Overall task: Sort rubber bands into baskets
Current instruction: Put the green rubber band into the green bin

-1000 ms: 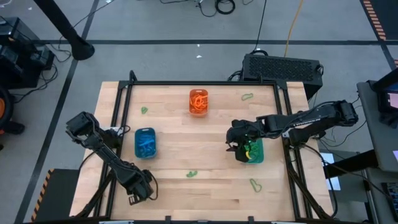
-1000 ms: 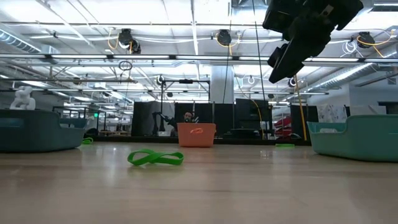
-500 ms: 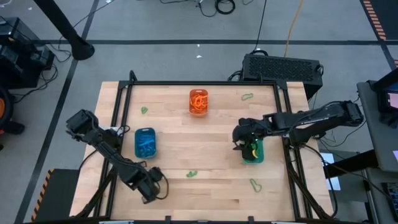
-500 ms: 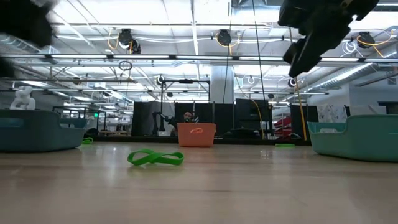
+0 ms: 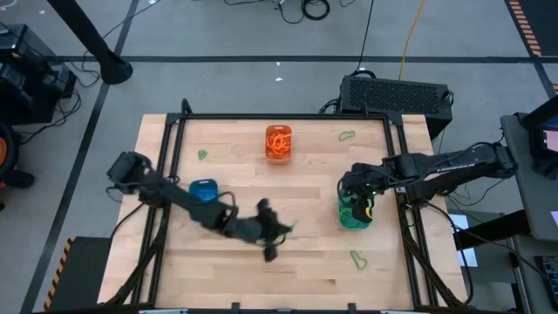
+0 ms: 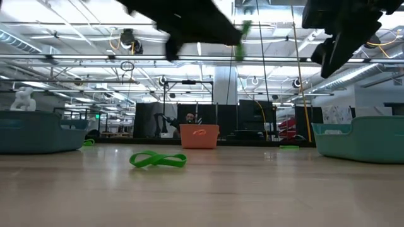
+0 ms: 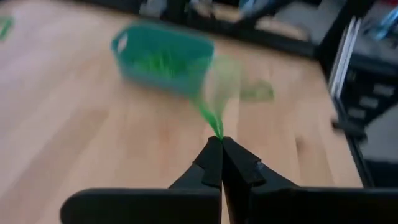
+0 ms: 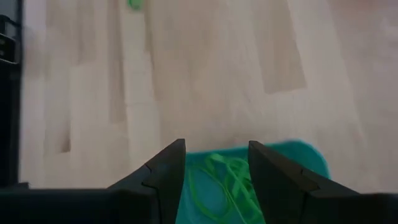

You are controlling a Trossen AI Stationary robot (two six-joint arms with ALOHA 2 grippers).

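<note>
green band (image 7: 213,93): pinched in left fingers, off the surface, blurred; 1 s ago lay flat near front-left.
left gripper (image 5: 272,235): swung in from front-left corner to mid-front, fingers clamped on band, aimed toward teal basket (image 5: 353,212).
teal basket: right side, green bands already inside.
right gripper (image 8: 216,163): fingers apart, nothing held, over teal basket; pulled back slightly outward.
surface (image 5: 235,187): green strays left – back-left, back-right, front-right, front-centre.
meaning: pick done, looks like carry to teal basket next.
</note>
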